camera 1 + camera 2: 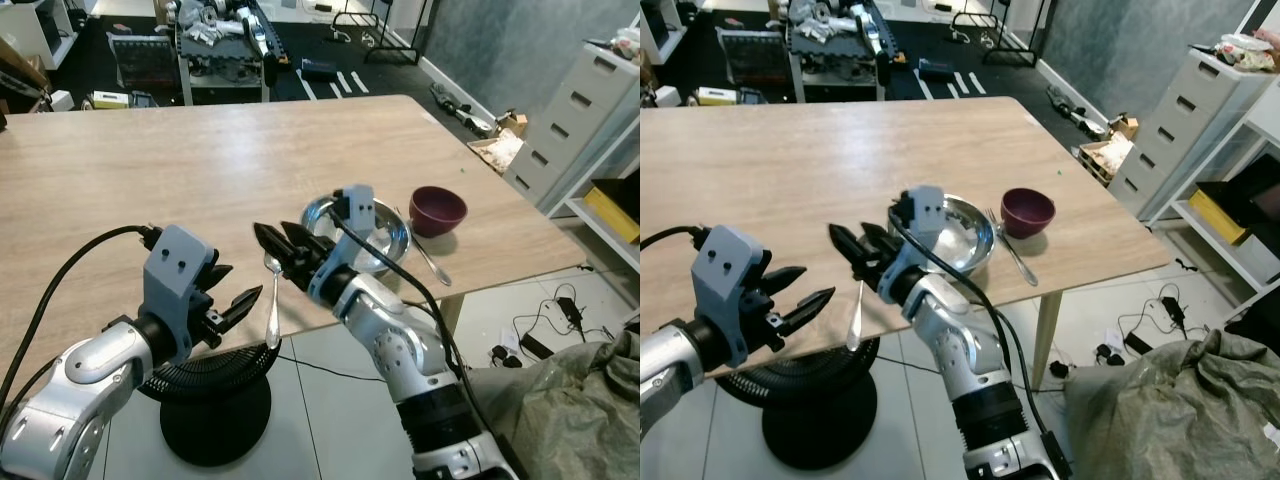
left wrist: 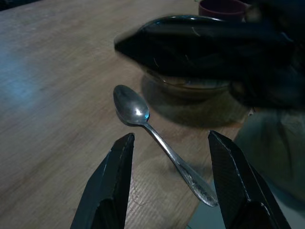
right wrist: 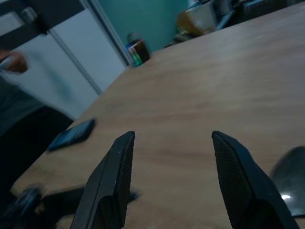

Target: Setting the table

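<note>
The spoon (image 1: 272, 300) lies on the wooden worktop (image 1: 200, 180) at its near edge, low and centre-left in the left eye view. Its bowl points away from the robot and its handle runs back toward the robot, the tip reaching past the worktop's edge. In the left wrist view the spoon's long axis runs diagonally between the two black fingers, bowl ahead and handle tip near one finger.

The left tool (image 1: 228, 300) hovers just left of the handle with its fingers spread wide and nothing between them. The right tool (image 1: 283, 245) sits just above and right of the spoon's bowl, pointing toward the frame's left, fingers also wide apart and empty. Both are close, but the left one looks better lined up, since the handle's overhanging end is open to a pinch across its width.

Further right on the worktop stands a metal bowl (image 1: 385, 240), partly behind the right arm, with a fork (image 1: 428, 255) beside it and a maroon bowl (image 1: 438, 209) beyond. A black round stand (image 1: 215, 405) sits on the floor below the edge.
</note>
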`<state>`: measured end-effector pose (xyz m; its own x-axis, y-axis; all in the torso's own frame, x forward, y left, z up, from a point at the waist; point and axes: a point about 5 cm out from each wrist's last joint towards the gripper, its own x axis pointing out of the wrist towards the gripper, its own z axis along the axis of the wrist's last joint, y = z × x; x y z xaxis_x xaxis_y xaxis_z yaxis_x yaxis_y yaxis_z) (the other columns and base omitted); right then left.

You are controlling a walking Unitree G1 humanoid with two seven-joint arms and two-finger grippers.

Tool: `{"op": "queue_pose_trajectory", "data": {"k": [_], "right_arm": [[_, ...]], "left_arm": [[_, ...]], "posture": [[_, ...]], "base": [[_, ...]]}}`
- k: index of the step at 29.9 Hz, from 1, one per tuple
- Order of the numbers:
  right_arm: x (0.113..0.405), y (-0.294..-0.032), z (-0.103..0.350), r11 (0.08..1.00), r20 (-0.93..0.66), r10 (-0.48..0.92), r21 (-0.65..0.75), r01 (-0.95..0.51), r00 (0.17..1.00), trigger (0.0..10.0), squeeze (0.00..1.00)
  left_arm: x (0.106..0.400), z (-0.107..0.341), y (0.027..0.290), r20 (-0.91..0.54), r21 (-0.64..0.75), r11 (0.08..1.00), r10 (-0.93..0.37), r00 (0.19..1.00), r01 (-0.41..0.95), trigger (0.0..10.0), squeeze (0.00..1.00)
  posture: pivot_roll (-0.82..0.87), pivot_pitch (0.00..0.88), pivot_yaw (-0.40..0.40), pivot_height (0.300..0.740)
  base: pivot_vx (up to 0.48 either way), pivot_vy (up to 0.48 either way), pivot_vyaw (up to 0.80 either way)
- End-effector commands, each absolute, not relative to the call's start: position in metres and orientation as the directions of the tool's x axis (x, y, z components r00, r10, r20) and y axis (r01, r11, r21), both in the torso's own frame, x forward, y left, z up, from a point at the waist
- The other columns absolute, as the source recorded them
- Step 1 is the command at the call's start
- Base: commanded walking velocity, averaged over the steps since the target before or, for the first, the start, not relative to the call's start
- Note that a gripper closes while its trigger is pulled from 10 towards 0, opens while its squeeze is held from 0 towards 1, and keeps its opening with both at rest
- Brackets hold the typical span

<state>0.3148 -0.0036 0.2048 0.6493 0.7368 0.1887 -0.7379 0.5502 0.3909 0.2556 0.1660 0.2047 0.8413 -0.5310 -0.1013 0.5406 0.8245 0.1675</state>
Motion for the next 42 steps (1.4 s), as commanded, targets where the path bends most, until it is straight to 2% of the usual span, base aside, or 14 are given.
{"op": "queue_pose_trajectory", "data": {"k": [1, 4, 6, 10, 12, 16, 20, 21, 24, 30, 33, 37, 40, 42], "right_arm": [[0.300, 0.015, 0.199, 0.477, 0.196, 0.775, 0.443, -0.759, 0.601, 10.0, 0.00], [0.287, -0.009, 0.184, 0.484, 0.132, 0.826, 0.332, -0.809, 0.548, 10.0, 0.00], [0.287, -0.017, 0.184, 0.499, 0.133, 0.823, 0.295, -0.815, 0.553, 10.0, 0.00], [0.294, -0.040, 0.190, 0.585, 0.141, 0.777, 0.197, -0.787, 0.613, 10.0, 0.00], [0.300, -0.058, 0.189, 0.635, 0.104, 0.760, 0.096, -0.767, 0.642, 10.0, 0.00], [0.299, -0.072, 0.182, 0.641, 0.048, 0.765, 0.038, -0.766, 0.643, 10.0, 0.00], [0.299, -0.085, 0.166, 0.673, -0.033, 0.738, -0.037, -0.739, 0.674, 10.0, 0.00], [0.299, -0.085, 0.166, 0.673, -0.033, 0.738, -0.037, -0.739, 0.674, 10.0, 0.00], [0.307, -0.093, 0.150, 0.753, -0.071, 0.654, -0.029, -0.657, 0.753, 10.0, 0.00], [0.305, -0.096, 0.153, 0.748, -0.037, 0.663, -0.008, -0.663, 0.748, 10.0, 0.00], [0.306, -0.102, 0.156, 0.763, -0.010, 0.646, 0.019, -0.646, 0.763, 10.0, 0.00], [0.310, -0.119, 0.173, 0.783, 0.099, 0.600, 0.134, -0.608, 0.794, 10.0, 0.00], [0.315, -0.137, 0.187, 0.826, 0.183, 0.504, 0.186, -0.533, 0.844, 10.0, 0.00], [0.321, -0.156, 0.196, 0.877, 0.237, 0.354, 0.252, -0.410, 0.905, 10.0, 0.00]], "left_arm": [[0.255, 0.201, 0.167, -0.109, 0.159, 0.825, -0.531, 0.840, 0.542, 10.0, 0.00], [0.253, 0.207, 0.165, -0.086, 0.151, 0.811, -0.559, 0.825, 0.565, 10.0, 0.00], [0.253, 0.208, 0.164, -0.080, 0.158, 0.806, -0.566, 0.821, 0.571, 10.0, 0.00], [0.252, 0.213, 0.161, -0.066, 0.184, 0.788, -0.586, 0.807, 0.587, 10.0, 0.00], [0.248, 0.215, 0.158, -0.064, 0.187, 0.764, -0.618, 0.784, 0.618, 10.0, 0.00], [0.246, 0.217, 0.156, -0.066, 0.187, 0.744, -0.642, 0.764, 0.642, 10.0, 0.00], [0.238, 0.221, 0.151, -0.052, 0.161, 0.686, -0.712, 0.700, 0.709, 10.0, 0.00], [0.238, 0.221, 0.151, -0.052, 0.161, 0.686, -0.712, 0.700, 0.709, 10.0, 0.00], [0.229, 0.224, 0.150, -0.060, 0.152, 0.638, -0.757, 0.651, 0.755, 10.0, 0.00], [0.237, 0.200, 0.163, -0.141, 0.180, 0.733, -0.641, 0.755, 0.656, 10.0, 0.00], [0.243, 0.201, 0.164, -0.114, 0.189, 0.764, -0.607, 0.786, 0.617, 10.0, 0.00], [0.253, 0.212, 0.161, -0.044, 0.178, 0.811, -0.559, 0.828, 0.557, 10.0, 0.00], [0.259, 0.214, 0.162, -0.014, 0.156, 0.851, -0.505, 0.863, 0.501, 10.0, 0.00], [0.261, 0.214, 0.162, -0.003, 0.148, 0.863, -0.487, 0.873, 0.482, 10.0, 0.00]], "posture": [[0.13, 0.052, -0.037, 0.740], [0.12, 0.053, -0.034, 0.740], [0.12, 0.052, -0.034, 0.740], [0.12, 0.049, -0.026, 0.740], [0.12, 0.049, -0.017, 0.740], [0.12, 0.050, -0.012, 0.740], [0.11, 0.051, -0.012, 0.740], [0.11, 0.051, -0.012, 0.740], [0.12, 0.056, -0.013, 0.740], [0.12, 0.060, -0.010, 0.740], [0.12, 0.061, -0.013, 0.740], [0.11, 0.062, -0.012, 0.740], [0.10, 0.062, -0.008, 0.740], [0.10, 0.062, -0.006, 0.740]], "base": [[0.000, 0.000, 0.00], [0.000, 0.000, 0.00], [0.000, 0.000, 0.00], [0.000, 0.000, 0.00], [0.000, 0.000, 0.00], [0.000, 0.000, 0.00], [0.000, 0.000, 0.00], [0.000, 0.000, 0.00], [0.000, 0.000, 0.00], [0.000, 0.000, 0.00], [0.000, 0.000, 0.00], [0.000, 0.000, 0.00], [0.000, 0.000, 0.00], [0.000, 0.000, 0.00]]}}
